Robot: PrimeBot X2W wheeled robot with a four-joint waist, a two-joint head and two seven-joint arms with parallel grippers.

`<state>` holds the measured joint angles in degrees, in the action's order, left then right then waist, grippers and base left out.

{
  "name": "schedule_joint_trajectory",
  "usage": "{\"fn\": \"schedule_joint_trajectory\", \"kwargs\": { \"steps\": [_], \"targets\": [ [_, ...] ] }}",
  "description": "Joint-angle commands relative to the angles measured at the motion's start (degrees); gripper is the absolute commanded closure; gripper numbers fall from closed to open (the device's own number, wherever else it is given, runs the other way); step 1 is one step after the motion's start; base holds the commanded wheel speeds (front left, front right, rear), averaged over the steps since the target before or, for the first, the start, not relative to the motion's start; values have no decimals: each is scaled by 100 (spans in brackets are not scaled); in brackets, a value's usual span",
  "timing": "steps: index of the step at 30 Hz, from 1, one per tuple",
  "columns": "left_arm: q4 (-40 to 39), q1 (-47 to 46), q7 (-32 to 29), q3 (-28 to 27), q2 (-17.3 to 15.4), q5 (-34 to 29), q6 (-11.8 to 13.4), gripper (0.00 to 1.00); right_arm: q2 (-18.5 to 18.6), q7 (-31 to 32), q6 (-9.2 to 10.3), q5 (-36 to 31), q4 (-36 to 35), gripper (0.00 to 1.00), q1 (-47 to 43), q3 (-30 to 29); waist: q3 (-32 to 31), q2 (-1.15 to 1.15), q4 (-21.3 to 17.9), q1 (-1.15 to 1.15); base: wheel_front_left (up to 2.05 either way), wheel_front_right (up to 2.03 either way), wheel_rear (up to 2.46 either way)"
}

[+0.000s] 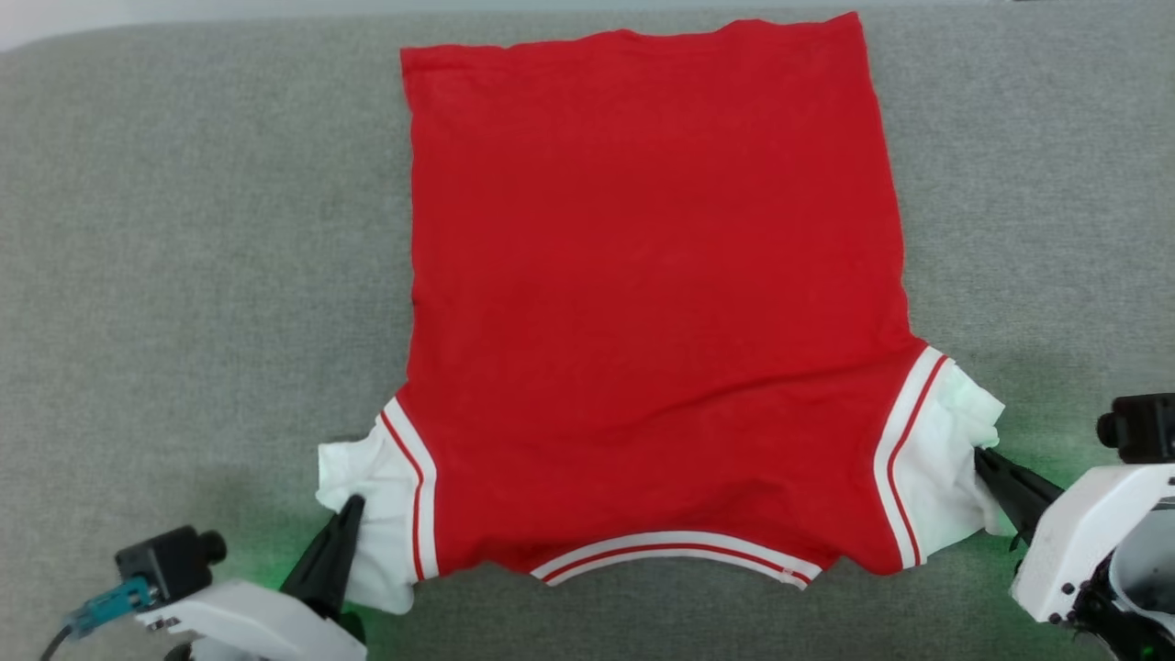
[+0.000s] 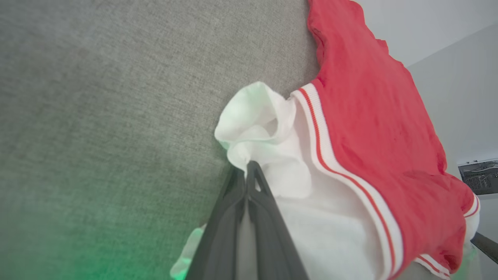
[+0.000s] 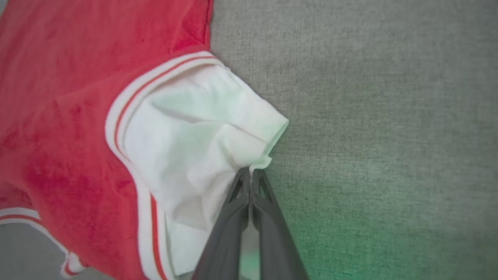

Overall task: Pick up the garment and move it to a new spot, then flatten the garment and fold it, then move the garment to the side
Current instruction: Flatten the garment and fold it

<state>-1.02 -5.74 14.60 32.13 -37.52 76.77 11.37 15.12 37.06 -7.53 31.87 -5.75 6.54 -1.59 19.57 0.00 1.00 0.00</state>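
Garment (image 1: 652, 303) is lying spread flat, red body upward, on the grey upholstered surface (image 1: 184, 229), roughly midway between its left and right sides. The straight hem is sitting close to the surface's far edge, and the white neckband (image 1: 675, 551) with its thin red stripe is pointing toward the near side. Red panel is showing only shallow wrinkles. Both white sleeves are sticking out at the near end, each joined to the body by a white band with a red stripe. Left sleeve (image 1: 367, 477) is bunching up into a loose fold, and the left gripper (image 1: 349, 505) is pinching that fold, fingers pressed together with white fabric caught at the tips, as the left wrist view is confirming. Right sleeve (image 1: 945, 459) is crumpling at its cuff, and the right gripper (image 1: 982, 456) is doing the same there, fingers closed tight on the cuff edge. Both grippers are reaching in from the near corners, angled inward toward the garment. A green glow is falling on the grey fabric beside each gripper.
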Motion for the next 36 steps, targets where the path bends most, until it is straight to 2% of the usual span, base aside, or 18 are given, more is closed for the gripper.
{"fn": "schedule_joint_trajectory", "kwargs": {
  "steps": [1, 8, 13, 14, 15, 16, 19, 22, 27, 30, 33, 36],
  "targets": [
    [142, -117, -4, 55, 79, -85, -14, 100, 54, -88, 9, -76, 167, 100, 82, 113, 49, 0, 37, 0, 0, 0, 0],
    [685, -342, -107, 342, 294, -311, -26, 100, 171, -389, 10, -214, 888, 100, 240, 576, 198, 0, 104, 0, 0, 0, 0],
    [838, -398, -104, 411, 424, -346, -79, 100, 278, -535, 16, -176, 1155, 100, 330, 699, 208, 0, 132, 0, 0, 0, 0],
    [848, -409, -104, 415, 442, -350, -81, 100, 330, -615, 17, -187, 1167, 97, 352, 719, 201, 0, 135, 0, 0, 0, 0],
    [852, -417, -104, 423, 452, -353, -86, 100, 390, -710, 21, -197, 1183, 53, 379, 715, 187, 0, 140, 0, 0, 0, 0],
    [843, -426, -106, 432, 458, -354, -93, 100, 466, -788, 24, -192, 1195, 0, 423, 698, 174, 0, 143, 0, 0, 0, 0],
    [805, -419, -112, 445, 471, -372, -69, 100, 697, -886, 28, -113, 1118, 0, 535, 672, 98, 0, 162, 0, 0, 0, 0],
    [716, -383, -102, 438, 468, -388, -60, 100, 940, -804, 12, -64, 736, 0, 663, 474, 35, 0, 196, 0, 0, 0, 0],
    [552, -403, -53, 402, 500, -476, -46, 100, 1277, -248, 9, -163, -63, 0, 1088, -57, 38, 0, 330, 0, 0, 0, 0],
    [465, -476, -49, 425, 526, -536, -56, 100, 1287, 128, 9, -298, -320, 0, 1622, -179, 116, 0, 457, 0, 0, 0, 0],
    [380, -586, -49, 448, 555, -601, -90, 100, 1172, 524, 9, -425, -160, 0, 2319, -37, 274, 0, 606, 0, 0, 0, 0],
    [314, -691, -63, 456, 570, -650, -100, 100, 1109, 864, 9, -719, 395, 0, 3170, 222, 548, 0, 746, 0, 0, 0, 0]
  ]
}}
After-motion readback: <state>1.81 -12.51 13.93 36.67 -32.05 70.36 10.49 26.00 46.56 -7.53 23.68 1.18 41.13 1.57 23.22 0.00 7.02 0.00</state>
